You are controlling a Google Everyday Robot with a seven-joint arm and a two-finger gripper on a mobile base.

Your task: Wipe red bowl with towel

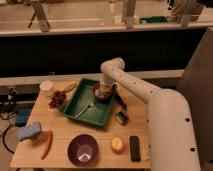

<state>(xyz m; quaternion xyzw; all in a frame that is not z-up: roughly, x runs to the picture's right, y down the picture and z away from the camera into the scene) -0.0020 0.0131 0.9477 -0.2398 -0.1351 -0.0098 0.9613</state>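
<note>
A small red bowl (pixel 99 94) sits at the far right corner of a green tray (pixel 85 115) on the wooden table. My white arm reaches in from the right and bends down over the bowl. My gripper (pixel 104 92) is down in the bowl, with a pale towel (pixel 104 93) bunched under it inside the bowl. The arm's wrist hides most of the gripper and the bowl's right side.
A fork (pixel 86 108) lies in the tray. A purple bowl (pixel 83 149), an orange (pixel 118 144) and a black bar (pixel 134 148) are at the front. A red chili (pixel 46 144), a blue sponge (pixel 30 132), grapes (pixel 58 99), a white cup (pixel 47 87) and a banana (pixel 69 86) are at the left.
</note>
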